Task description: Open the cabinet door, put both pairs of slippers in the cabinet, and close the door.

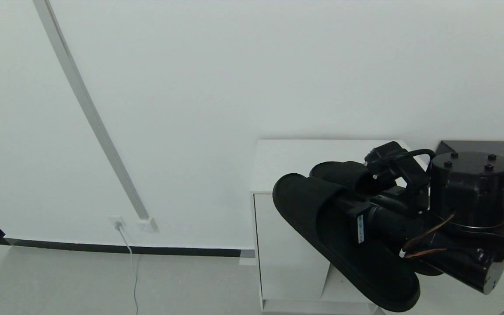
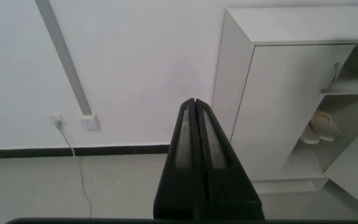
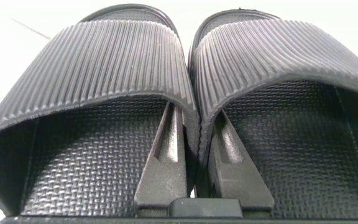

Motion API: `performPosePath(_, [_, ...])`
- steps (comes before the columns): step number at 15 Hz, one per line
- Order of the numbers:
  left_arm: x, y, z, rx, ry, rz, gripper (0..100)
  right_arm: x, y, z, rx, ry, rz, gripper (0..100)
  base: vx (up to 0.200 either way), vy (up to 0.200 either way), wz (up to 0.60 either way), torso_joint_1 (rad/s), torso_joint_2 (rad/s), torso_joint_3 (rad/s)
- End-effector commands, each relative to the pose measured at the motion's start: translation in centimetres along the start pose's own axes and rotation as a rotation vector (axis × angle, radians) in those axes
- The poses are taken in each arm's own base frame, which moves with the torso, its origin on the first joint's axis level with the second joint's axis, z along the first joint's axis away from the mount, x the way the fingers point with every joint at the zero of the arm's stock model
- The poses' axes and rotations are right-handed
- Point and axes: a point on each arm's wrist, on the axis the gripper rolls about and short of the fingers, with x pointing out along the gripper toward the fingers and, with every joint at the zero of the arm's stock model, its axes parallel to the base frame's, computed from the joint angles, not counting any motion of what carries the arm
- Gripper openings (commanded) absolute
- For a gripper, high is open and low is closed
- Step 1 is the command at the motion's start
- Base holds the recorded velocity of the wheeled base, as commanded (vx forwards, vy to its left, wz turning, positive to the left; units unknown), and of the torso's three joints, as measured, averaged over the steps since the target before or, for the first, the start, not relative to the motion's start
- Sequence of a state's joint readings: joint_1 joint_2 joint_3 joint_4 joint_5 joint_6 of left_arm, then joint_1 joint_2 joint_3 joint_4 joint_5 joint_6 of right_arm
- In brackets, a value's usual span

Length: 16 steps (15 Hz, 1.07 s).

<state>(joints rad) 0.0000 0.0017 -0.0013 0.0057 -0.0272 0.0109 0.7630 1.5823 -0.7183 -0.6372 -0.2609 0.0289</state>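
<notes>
A pair of black slippers (image 1: 322, 210) hangs in the air in front of the white cabinet (image 1: 287, 162). My right gripper (image 3: 194, 124) is shut on them: its fingers (image 3: 163, 162) reach under the ribbed straps (image 3: 104, 81) and pinch the two inner sides together. Farther left, my left gripper (image 2: 194, 102) is shut on nothing, and it points toward the cabinet (image 2: 278, 25). The cabinet's right part stands open, showing shelves. A light-coloured pair of slippers (image 2: 323, 126) lies on an inner shelf.
A grey conduit (image 1: 85, 105) runs slantwise down the white wall to a socket (image 1: 117, 224), from which a cable trails over the floor. A dark surface (image 1: 497, 146) adjoins the cabinet on the right. Open floor (image 1: 103, 284) lies left of the cabinet.
</notes>
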Motion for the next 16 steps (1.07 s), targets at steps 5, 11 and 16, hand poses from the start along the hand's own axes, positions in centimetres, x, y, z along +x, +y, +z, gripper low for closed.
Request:
performPosePath(5, [0.00,0.00,0.00,0.000,0.000,0.000,0,0.07,0.04,-0.19,-0.002,0.008,-0.001,0,0.000,0.000,0.00,0.000,0.00,0.000])
performPosePath(11, [0.00,0.00,0.00,0.000,0.000,0.000,0,0.20,0.15,-0.33,-0.004,0.013,0.001,0,0.000,-0.067,0.00,0.001,0.00,0.002])
performPosePath(16, [0.00,0.00,0.00,0.000,0.000,0.000,0,0.12,0.13,-0.29,-0.004,0.010,0.001,0,0.000,-0.200,0.00,0.006,0.00,0.006])
